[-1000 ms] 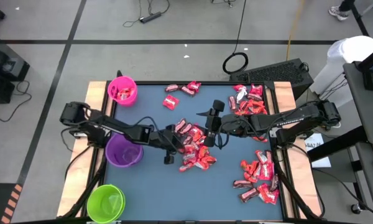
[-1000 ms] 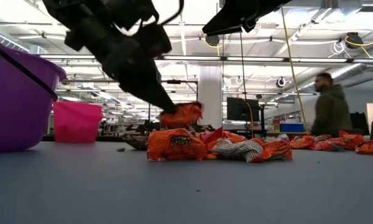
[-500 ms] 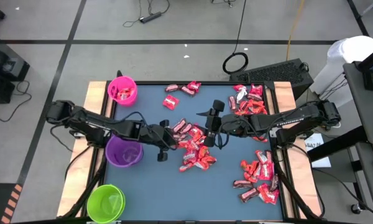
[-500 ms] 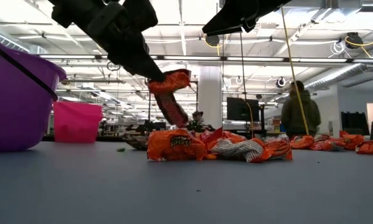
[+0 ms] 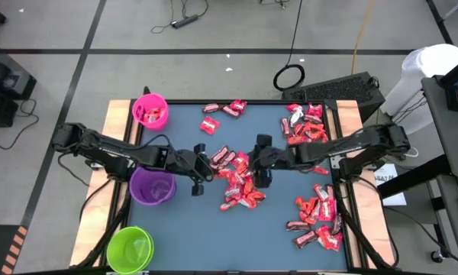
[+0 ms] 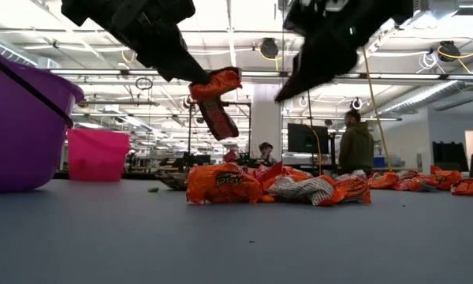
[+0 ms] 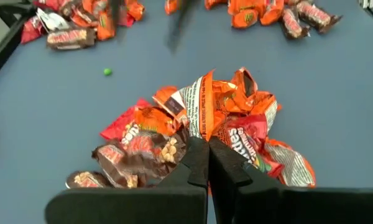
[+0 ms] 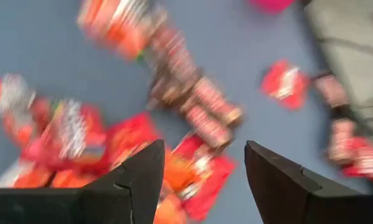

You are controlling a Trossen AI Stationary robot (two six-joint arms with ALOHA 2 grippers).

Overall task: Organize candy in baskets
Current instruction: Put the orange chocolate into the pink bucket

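The left gripper point(image 5: 201, 169) hangs above the table between the purple basket point(image 5: 152, 186) and the middle heap of candy point(image 5: 240, 183), its fingers pinched together on an orange wrapped candy point(image 6: 217, 84) with a darker piece dangling under it. In the low view the catch is lifted clear of the table, which fits a carry toward a tub rather than a fresh pick; the purple basket is the nearest one, just to the left of the gripper, so I judge that to be the likely drop. In the left wrist view the closed fingers point(image 7: 202, 163) pinch the wrapper by its crimped edge, a hold that lets the flat piece hang freely. The right gripper point(image 5: 261, 159) is over the right side of the same heap, fingers spread wide with nothing between them, the pile showing in the gap in its wrist view; it looks set to come down for a piece of its own. The pink basket point(image 5: 150, 111) at the far left corner already has a few pieces in it, while the lime green basket point(image 5: 130, 247) at the near left looks empty. More candy lies along the far edge and in a cluster at the near right point(image 5: 319, 218), so most of the sorting remains.
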